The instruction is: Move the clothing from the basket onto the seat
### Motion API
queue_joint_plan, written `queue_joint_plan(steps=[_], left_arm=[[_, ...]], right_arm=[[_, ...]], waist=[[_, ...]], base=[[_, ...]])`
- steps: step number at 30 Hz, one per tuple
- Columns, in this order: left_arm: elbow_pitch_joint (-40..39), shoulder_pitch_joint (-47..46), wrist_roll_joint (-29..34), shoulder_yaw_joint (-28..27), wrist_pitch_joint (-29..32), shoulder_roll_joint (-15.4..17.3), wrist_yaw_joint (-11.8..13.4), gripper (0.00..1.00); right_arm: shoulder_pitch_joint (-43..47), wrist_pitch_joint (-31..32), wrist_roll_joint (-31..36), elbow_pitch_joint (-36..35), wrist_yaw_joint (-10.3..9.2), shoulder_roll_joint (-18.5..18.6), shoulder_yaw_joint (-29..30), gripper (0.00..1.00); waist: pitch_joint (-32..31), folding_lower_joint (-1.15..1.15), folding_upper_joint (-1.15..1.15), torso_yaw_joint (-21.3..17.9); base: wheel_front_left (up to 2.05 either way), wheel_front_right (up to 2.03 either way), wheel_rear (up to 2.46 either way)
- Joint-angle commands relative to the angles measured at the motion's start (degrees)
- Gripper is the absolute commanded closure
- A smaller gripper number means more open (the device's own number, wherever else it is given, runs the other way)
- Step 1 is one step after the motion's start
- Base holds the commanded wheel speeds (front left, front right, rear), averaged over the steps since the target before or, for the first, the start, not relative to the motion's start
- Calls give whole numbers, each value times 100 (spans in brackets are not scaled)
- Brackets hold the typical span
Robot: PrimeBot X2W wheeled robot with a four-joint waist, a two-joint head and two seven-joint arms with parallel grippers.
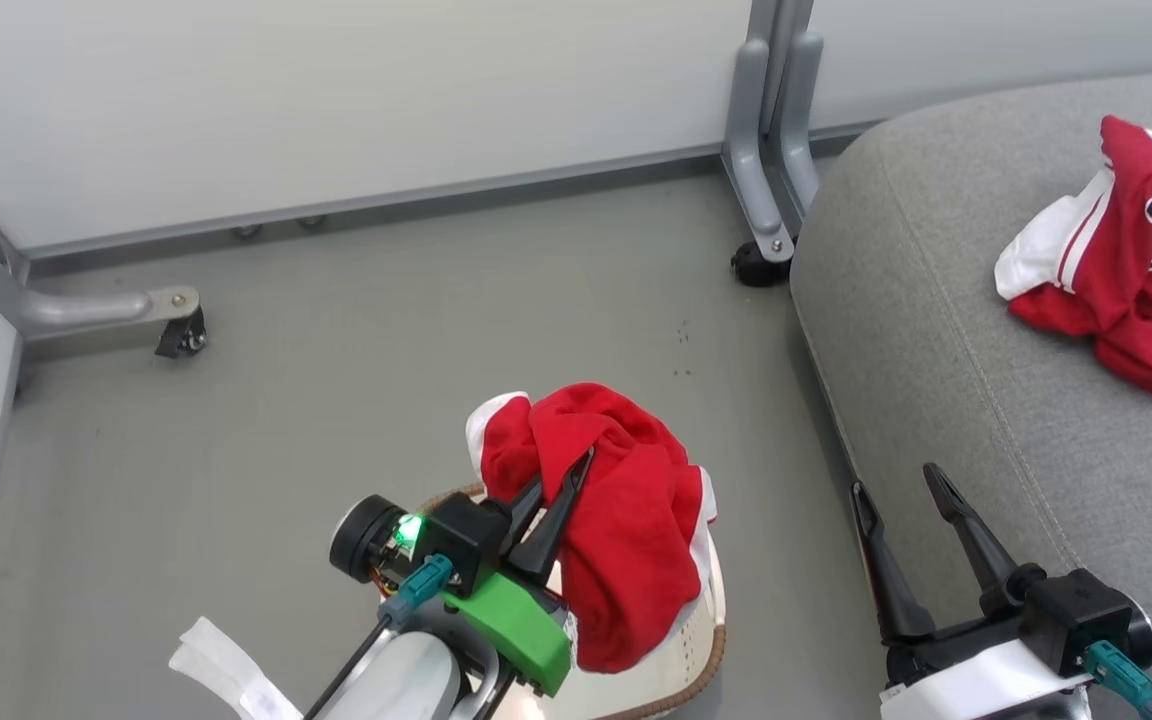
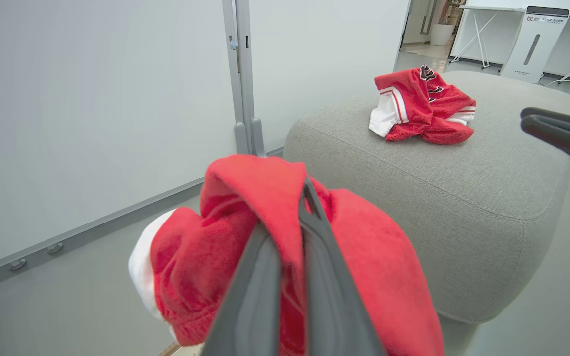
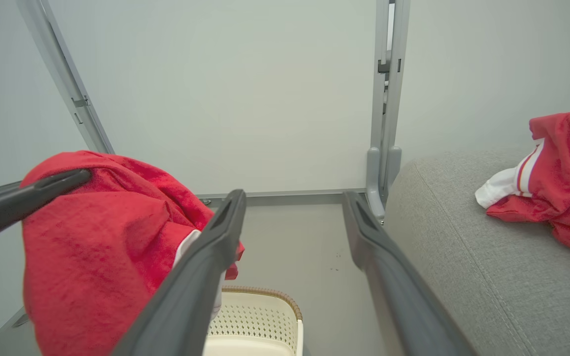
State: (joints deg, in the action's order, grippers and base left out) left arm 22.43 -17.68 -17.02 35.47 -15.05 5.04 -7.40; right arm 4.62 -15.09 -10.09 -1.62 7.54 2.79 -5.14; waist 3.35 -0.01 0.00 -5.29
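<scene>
The left gripper (image 1: 564, 468) is closed on the plain red garment (image 1: 636, 540) above the basket (image 3: 260, 316). The right gripper (image 1: 894, 478) is wide open and empty

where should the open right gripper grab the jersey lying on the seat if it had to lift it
Probably the raised red fold at the top of the jersey, coming straight down from above with the right gripper. It lies crumpled in a mound on the seat, so the ridge gives fingers something to pinch.
</scene>
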Motion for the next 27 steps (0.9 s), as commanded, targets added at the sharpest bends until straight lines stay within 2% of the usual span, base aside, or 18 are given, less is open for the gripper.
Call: queue_joint_plan(steps=[1, 8, 18, 21, 27], left_arm=[[-63, 121, 64, -26, -19, -18, -14, 100], [-374, 78, 159, 7, -19, -15, -14, 100], [-695, -164, 52, 277, -18, 32, -14, 100], [-749, -243, 8, 400, -18, 34, -14, 100], [-805, -373, -48, 665, -18, 20, -14, 100]], right_arm=[[126, -11, 21, 17, -10, 20, -16, 0], [209, -11, 82, 116, -10, 87, -187, 0], [85, -11, 328, 437, -10, 381, -562, 0], [29, -11, -35, 382, -10, 324, -738, 0], [-29, -11, -743, 400, -10, 467, -1297, 0]], waist=[[-525, 1, 0, 75], [-637, 1, 0, 67], [-619, 1, 0, 186], [-588, 1, 0, 244], [-531, 1, 0, 324]], base=[[0, 0, 0], [0, 0, 0], [0, 0, 0], [0, 0, 0], [0, 0, 0]])
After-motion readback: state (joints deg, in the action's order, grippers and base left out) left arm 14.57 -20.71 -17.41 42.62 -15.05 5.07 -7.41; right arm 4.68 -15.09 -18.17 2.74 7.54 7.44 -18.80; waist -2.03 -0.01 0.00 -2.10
